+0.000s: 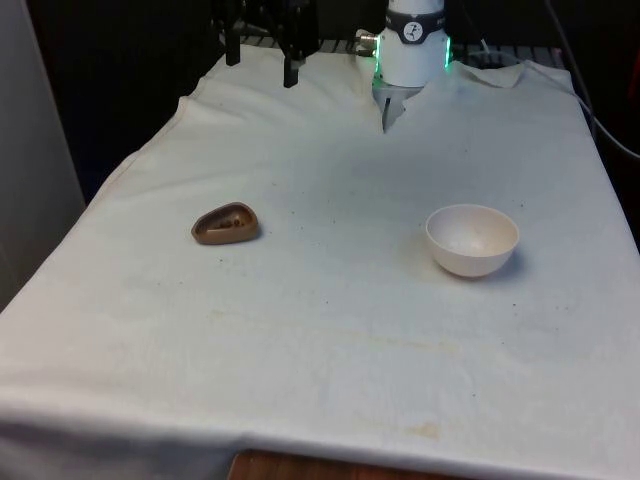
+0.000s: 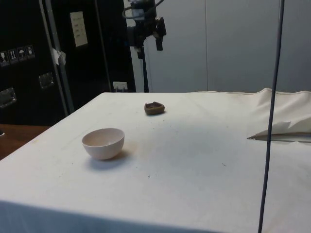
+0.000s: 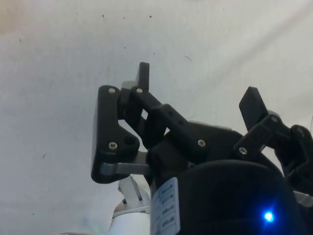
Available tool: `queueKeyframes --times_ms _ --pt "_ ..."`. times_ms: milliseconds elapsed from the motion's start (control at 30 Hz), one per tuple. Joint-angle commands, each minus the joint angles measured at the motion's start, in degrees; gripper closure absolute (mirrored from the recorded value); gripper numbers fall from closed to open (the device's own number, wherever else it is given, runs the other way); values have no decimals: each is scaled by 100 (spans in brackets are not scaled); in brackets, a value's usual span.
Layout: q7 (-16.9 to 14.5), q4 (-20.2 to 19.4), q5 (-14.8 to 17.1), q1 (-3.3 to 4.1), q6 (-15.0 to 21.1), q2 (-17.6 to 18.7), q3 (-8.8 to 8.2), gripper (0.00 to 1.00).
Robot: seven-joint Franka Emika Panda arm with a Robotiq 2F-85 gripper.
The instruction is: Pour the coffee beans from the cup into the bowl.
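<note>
The two black fingers (image 3: 144, 76) are standing wide apart with nothing between them, only bare white cloth (image 3: 58, 98) showing past them in the wrist view. The gripper (image 1: 262, 55) is hanging high above the table's far end, towards the front view's left, well clear of everything on the surface; from the side it (image 2: 148, 41) is showing up against the dark cabinets and pale wall. Down on the cloth, the brown cup (image 1: 226, 224) is standing upright, its mouth turned upward, with dark brown inside, and I cannot tell whether that is beans. It is sitting well apart from the white bowl (image 1: 472, 239), which is standing upright towards the front view's right, looking pale inside. In the side view the bowl (image 2: 103, 143) is sitting nearer the camera, the cup (image 2: 154, 108) farther back.
</note>
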State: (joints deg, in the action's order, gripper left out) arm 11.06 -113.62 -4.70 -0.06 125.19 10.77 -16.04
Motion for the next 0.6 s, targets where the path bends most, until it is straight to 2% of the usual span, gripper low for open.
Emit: queueKeyframes --times_ms 0,300,333,567 --pt "57 23 29 -6 0 29 0 0" --pt "372 40 23 -6 6 63 -17 0" --pt "327 23 0 0 0 46 -11 0" --pt "653 40 11 -6 11 80 -29 0"
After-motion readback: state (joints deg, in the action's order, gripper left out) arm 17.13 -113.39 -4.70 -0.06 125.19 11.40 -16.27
